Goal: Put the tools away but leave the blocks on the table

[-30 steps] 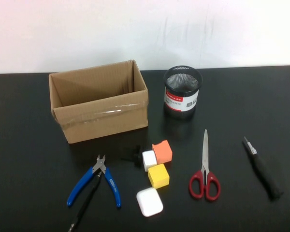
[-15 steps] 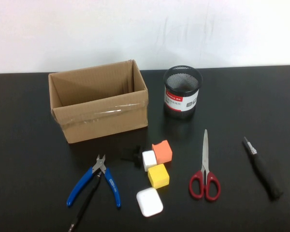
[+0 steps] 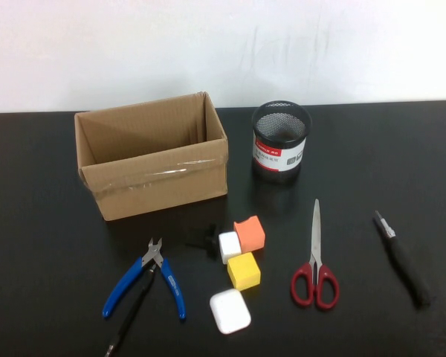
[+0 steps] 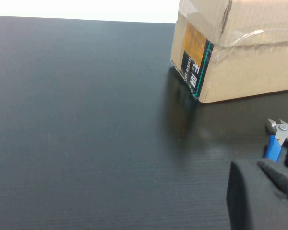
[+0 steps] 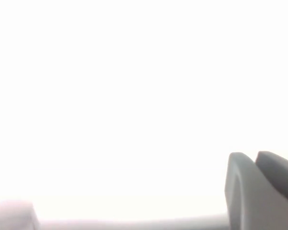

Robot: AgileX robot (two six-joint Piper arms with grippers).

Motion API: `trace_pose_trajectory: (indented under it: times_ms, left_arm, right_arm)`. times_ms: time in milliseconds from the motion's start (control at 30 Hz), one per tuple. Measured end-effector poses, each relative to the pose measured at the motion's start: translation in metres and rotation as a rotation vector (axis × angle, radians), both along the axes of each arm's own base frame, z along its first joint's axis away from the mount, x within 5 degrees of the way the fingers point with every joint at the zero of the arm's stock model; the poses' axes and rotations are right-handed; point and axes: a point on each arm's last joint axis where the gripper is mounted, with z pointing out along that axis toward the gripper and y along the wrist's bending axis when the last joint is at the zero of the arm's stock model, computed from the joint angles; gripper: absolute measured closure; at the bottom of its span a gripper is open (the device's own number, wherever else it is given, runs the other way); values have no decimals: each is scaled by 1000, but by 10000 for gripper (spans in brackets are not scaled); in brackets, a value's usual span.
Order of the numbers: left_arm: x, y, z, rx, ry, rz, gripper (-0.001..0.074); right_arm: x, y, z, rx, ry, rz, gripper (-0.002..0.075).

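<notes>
We look down on a black worktop (image 3: 44, 223) with nothing yet put away. An open cardboard box (image 3: 152, 156) sits at the back left, and a black mesh cup (image 3: 281, 141) stands just to its right.

In front of the box lie the blue-handled pliers (image 3: 154, 251), with a slim black stick (image 3: 130, 316) lying along and partly under them. Near the centre, the orange cube (image 3: 250, 233), white cube (image 3: 230, 246) and yellow cube (image 3: 244, 270) sit touching one another, with a white rounded case (image 3: 230, 310) just in front and a tiny black object (image 3: 205, 239) beside the white cube. The red-handled scissors (image 3: 315, 260) lie to the right, blades pointing away from us, and a second black stick (image 3: 403, 258) lies further right.

Neither arm appears from above. Our left gripper (image 4: 264, 194) hovers well above the worktop, away from the pliers, jaws pressed together. Our right gripper (image 5: 259, 191) faces a blank white surface, jaws also pressed together.

We judge the main risks to be these: grabbing the pliers may drag the stick along, and a careless sweep may knock the close-packed cubes or mistake the case for a tool.
</notes>
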Motion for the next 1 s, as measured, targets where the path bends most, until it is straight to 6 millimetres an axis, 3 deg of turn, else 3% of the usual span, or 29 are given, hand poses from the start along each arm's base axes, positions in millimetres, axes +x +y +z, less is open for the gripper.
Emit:
trace_pose_trajectory:
  times_ms: [133,200,300,467,633,700,867,1000]
  left_arm:
    - [0,0,0,0,0,0,741]
    - [0,0,0,0,0,0,741]
    - [0,0,0,0,0,0,741]
    - [0,0,0,0,0,0,741]
    - [0,0,0,0,0,0,741]
    - [0,0,0,0,0,0,741]
    - [0,0,0,0,0,0,741]
    - [0,0,0,0,0,0,741]
  right_arm:
    - [-21,0,28,17,-344,20,733]
    - [-28,0,44,39,-399,29,733]
    - [-38,0,79,60,-363,35,733]
    - [-42,-1,133,124,-113,47,733]
    - [-14,0,162,148,289,43,733]
    - [7,0,165,168,493,47,733]
    - [55,-3,157,42,742,-3,733]
    - [84,1,144,147,860,74,733]
